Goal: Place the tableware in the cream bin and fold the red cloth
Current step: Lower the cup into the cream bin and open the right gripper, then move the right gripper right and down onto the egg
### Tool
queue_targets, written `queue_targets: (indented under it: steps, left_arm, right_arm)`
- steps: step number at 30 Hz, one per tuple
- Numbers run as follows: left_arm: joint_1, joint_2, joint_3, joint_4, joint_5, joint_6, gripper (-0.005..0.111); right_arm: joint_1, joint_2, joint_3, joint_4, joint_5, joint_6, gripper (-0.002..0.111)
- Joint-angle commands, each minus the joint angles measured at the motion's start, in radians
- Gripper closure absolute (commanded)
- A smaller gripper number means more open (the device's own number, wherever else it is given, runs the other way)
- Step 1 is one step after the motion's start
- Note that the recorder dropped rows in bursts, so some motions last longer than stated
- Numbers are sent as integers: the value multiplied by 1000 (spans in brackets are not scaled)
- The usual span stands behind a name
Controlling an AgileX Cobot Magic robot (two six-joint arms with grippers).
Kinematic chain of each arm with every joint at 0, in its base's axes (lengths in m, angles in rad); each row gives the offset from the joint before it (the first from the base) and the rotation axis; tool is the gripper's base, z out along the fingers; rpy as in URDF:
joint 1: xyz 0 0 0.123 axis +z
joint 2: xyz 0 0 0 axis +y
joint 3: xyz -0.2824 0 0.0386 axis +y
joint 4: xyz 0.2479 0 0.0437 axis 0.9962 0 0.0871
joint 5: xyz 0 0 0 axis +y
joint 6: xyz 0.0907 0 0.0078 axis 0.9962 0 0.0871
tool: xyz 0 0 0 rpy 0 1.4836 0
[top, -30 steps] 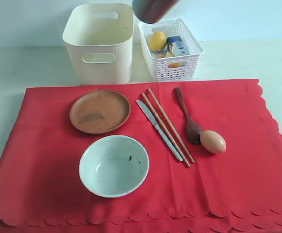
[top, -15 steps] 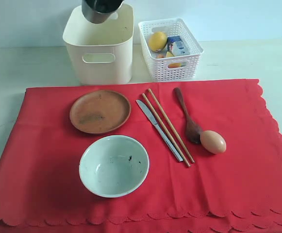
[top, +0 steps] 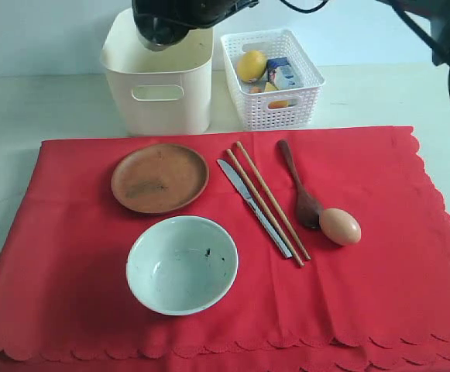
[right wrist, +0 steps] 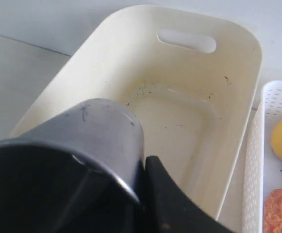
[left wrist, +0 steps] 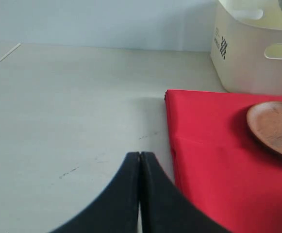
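My right gripper (right wrist: 140,167) is shut on the wall of the steel cup (right wrist: 90,133) and holds it over the open cream bin (right wrist: 179,121). From outside, the cup (top: 156,32) hangs at the bin's (top: 159,97) mouth. On the red cloth (top: 379,271) lie the brown plate (top: 159,177), pale bowl (top: 181,264), knife (top: 249,204), chopsticks (top: 269,203) and dark spoon (top: 298,186). My left gripper (left wrist: 140,156) is shut and empty, well above bare table beside the cloth's (left wrist: 213,160) corner, with the plate (left wrist: 274,126) and bin (left wrist: 257,53) beyond it.
A brown egg (top: 339,226) rests against the spoon's bowl. A white lattice basket (top: 271,77) right of the bin holds a lemon (top: 251,65), a milk carton (top: 281,73) and other food. The right arm (top: 441,39) crosses the top of the exterior view.
The right arm has carried the steel cup leftward from above the lattice basket to over the cream bin and lowered it toward the mouth. The rest has not moved.
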Motion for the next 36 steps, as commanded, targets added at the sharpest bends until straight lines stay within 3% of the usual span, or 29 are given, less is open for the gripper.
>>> queue_targets:
  steps: [1, 8, 10, 12, 16, 25, 36]
  left_arm:
    - [2, -7, -1, -5, -12, 2, 107]
    - [2, -7, -1, -5, -12, 2, 107]
    - [2, -7, -1, -5, -12, 2, 107]
    - [2, -7, -1, -5, -12, 2, 107]
    - [2, -7, -1, -5, -12, 2, 107]
    - [2, -7, -1, -5, -12, 2, 107]
    - [2, -7, -1, -5, -12, 2, 107]
  right_arm:
    - [1, 34, -8, -112, -54, 126, 108]
    - [1, 91, -8, -192, -83, 253, 105]
    - [1, 91, -8, -192, -86, 256, 95]
    - [1, 91, -8, -188, -84, 256, 72]
    - [1, 67, -8, -188, -6, 258, 54]
    - [1, -60, -8, -181, 193, 251, 53]
    - [1, -184, -8, -124, 488, 36, 55]
